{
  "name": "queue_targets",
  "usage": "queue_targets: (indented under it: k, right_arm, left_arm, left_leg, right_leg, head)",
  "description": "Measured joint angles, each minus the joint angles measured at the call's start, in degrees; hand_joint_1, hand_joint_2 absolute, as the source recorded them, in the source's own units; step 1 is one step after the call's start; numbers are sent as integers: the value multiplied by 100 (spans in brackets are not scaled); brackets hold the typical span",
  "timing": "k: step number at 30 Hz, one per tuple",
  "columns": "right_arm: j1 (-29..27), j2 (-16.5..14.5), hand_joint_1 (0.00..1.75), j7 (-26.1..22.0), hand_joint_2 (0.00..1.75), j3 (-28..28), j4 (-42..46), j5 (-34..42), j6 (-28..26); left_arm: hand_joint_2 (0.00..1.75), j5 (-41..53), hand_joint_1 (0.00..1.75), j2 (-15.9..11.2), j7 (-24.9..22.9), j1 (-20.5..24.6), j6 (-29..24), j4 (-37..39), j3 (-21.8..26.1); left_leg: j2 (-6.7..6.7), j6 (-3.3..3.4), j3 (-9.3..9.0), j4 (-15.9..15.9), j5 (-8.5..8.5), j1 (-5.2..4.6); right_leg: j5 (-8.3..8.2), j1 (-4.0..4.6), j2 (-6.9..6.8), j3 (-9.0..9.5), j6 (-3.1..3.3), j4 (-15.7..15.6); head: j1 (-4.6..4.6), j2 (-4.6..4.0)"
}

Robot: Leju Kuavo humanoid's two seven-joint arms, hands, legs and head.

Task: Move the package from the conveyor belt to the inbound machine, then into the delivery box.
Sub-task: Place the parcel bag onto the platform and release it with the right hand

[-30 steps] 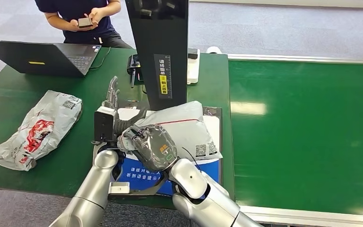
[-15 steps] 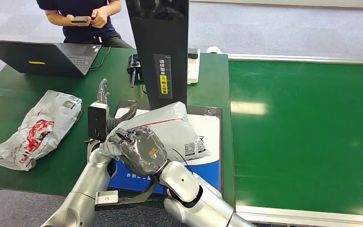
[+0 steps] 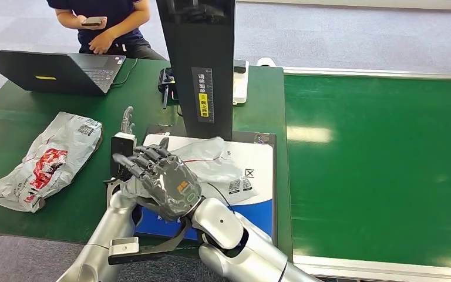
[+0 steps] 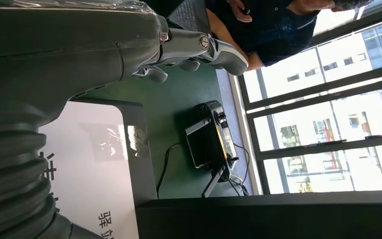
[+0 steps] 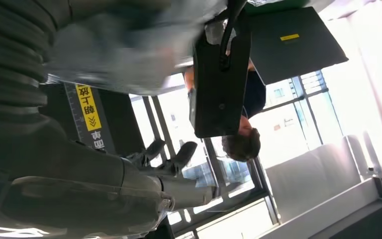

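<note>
Now the right hand (image 3: 163,176) has let go and lifted off the package (image 3: 214,167), fingers spread and holding nothing, while a second ago it was wrapped over the bag; the left hand (image 3: 127,126) stands open at the machine's (image 3: 199,70) nine o'clock side. So the package lies tilted on the white scanning plate (image 3: 261,161), at six o'clock of the black column, inbound step apparently still under way, box next. It is a crinkly, glossy grey poly mailer, limp and slippery; another bag (image 3: 44,161) sits on the surface (image 3: 12,111).
</note>
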State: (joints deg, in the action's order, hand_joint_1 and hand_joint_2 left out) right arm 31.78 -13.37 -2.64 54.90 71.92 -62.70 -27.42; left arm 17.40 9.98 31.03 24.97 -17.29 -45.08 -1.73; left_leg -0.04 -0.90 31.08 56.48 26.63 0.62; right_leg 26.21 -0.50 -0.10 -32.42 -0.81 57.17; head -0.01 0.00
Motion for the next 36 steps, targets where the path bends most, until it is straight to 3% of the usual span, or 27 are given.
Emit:
queue_targets:
  k: [17, 22, 26, 30, 36]
  right_arm:
    - [-85, -26, 0, 242, 175, 3, 131, -115, 372]
    - [-201, 8, 0, 322, 175, -160, 249, 408, 877]
    - [-295, 96, 0, 311, 175, -506, 419, 949, 939]
    - [-492, 244, 0, 85, 175, -922, 642, 1386, 737]
    - [-1045, 549, 0, -622, 175, -1605, 1000, 2239, 480]
  left_arm:
    - [175, 393, 0, 1, -357, -305, 134, -608, 73]
    - [175, 428, 0, -1, -447, -480, 132, -863, 130]
    - [175, 453, 0, -7, -530, -579, 98, -1083, 212]
    - [175, 586, 0, -18, -525, -697, -152, -1353, 279]
    - [175, 751, 0, -84, -530, -973, -454, -1956, 468]
  left_leg:
    - [0, 0, 0, 0, 0, 0]
    - [0, 0, 0, -1, 0, 0]
    - [0, 0, 0, 0, 0, 0]
    - [0, 0, 0, 1, 0, 0]
    - [0, -1, 2, -1, 2, 0]
  right_leg:
    - [1, 0, 1, -2, 1, 0]
    - [1, 1, 0, -2, 1, -1]
    - [0, 0, 0, -2, 1, -1]
    - [0, 0, 0, -1, 2, -1]
    - [0, 0, 0, -3, 3, -3]
  head:
    - [-1, 0]
    - [-1, 0]
    - [0, 0]
    - [0, 0]
    - [0, 0]
